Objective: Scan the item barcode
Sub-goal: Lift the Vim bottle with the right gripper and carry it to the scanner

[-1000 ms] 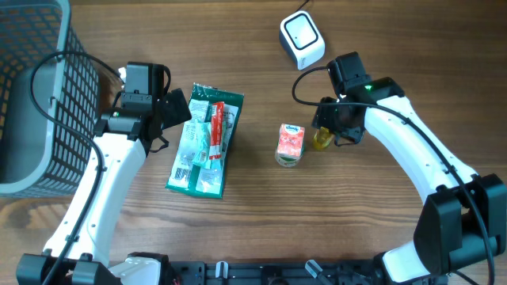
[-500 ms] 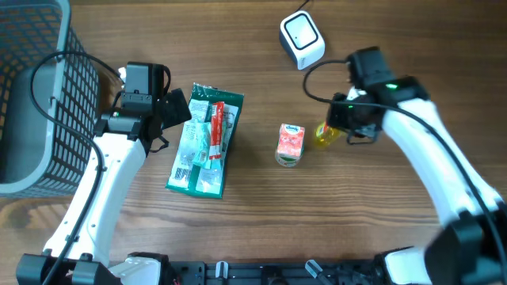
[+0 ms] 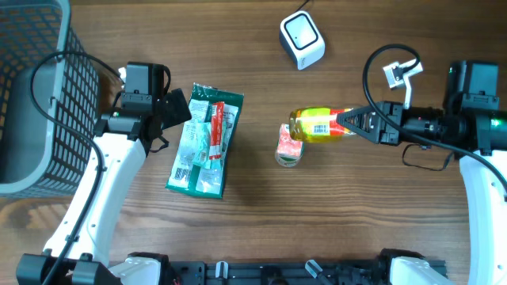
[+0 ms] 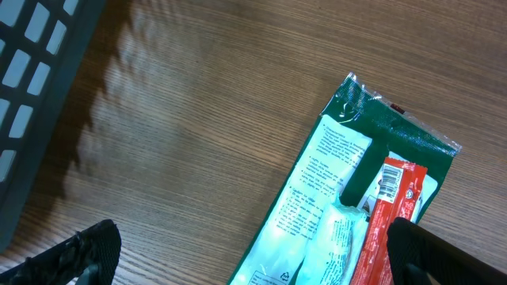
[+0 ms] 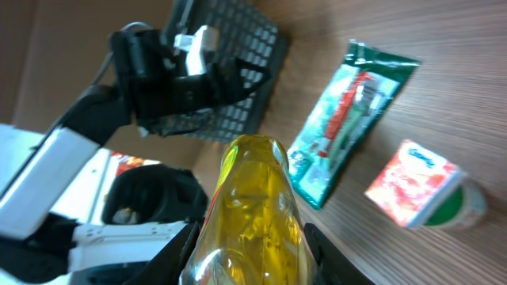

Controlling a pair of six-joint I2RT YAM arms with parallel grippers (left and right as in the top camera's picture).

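Above the bench, right of centre: clear yellow plastic bottle (image 3: 317,125) clamped sideways in right gripper (image 3: 349,123), projecting leftward; left gripper (image 3: 177,108) spread wide.

Overhead, the wire basket (image 3: 75,71) is cut off by the top and left edges, the right arm (image 3: 483,198) by the right edge. The yellow bottle (image 3: 317,124) covers the top of the small carton (image 3: 288,150), and the barcode on its label is too small to read. In the left wrist view, only 2 fingertips (image 4: 87,249) of the left hand (image 4: 253,261) show, at the bottom corners; the green packet (image 4: 333,198) is cut off at the bottom edge. In the right wrist view, the yellow bottle's lower end is cropped and sits between the right hand's 2 fingertips.
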